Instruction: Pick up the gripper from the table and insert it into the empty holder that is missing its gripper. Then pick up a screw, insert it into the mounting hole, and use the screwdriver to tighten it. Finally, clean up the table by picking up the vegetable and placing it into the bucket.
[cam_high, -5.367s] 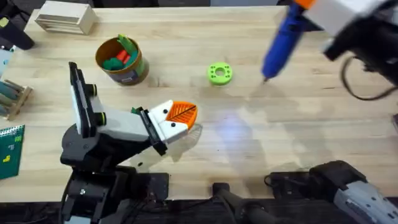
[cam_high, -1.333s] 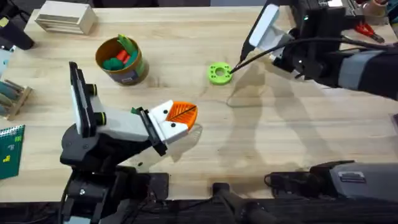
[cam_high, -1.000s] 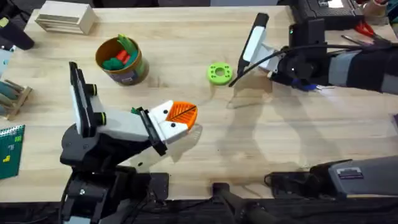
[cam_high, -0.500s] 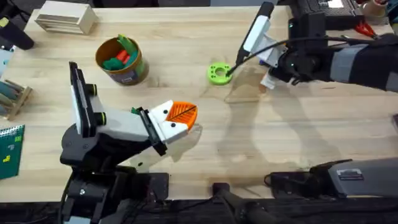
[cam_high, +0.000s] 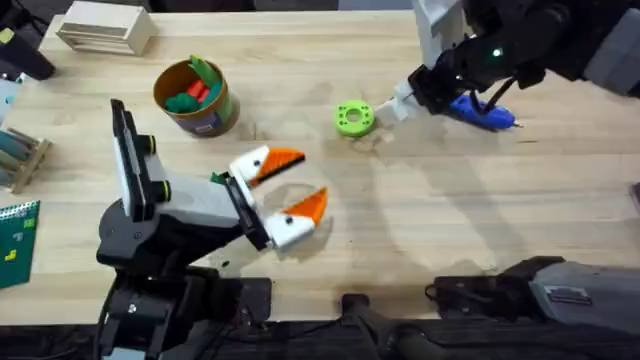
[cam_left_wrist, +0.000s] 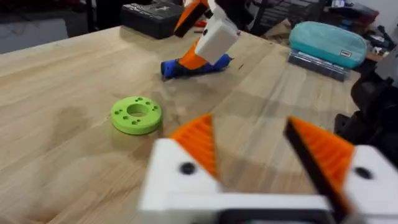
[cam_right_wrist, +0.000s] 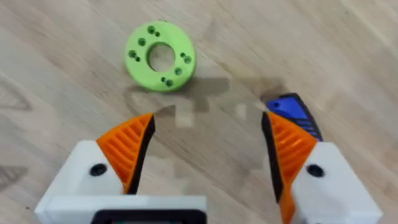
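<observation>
Your left gripper (cam_high: 287, 186) has sprung open. The smooth blue cylindrical screwdriver (cam_high: 482, 113) now lies released, lengthwise across the wood table (cam_high: 420, 210), beside your spread right gripper (cam_right_wrist: 208, 152).

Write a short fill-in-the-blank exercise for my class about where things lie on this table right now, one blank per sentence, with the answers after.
1. The blue screwdriver lies on the ____.
2. The left gripper has its fingers ____.
3. The lime-green ring has a round ____ in its middle.
4. The yellow-tan bucket holds green and ____ pieces.

Missing words: table; open; hole; red
</observation>
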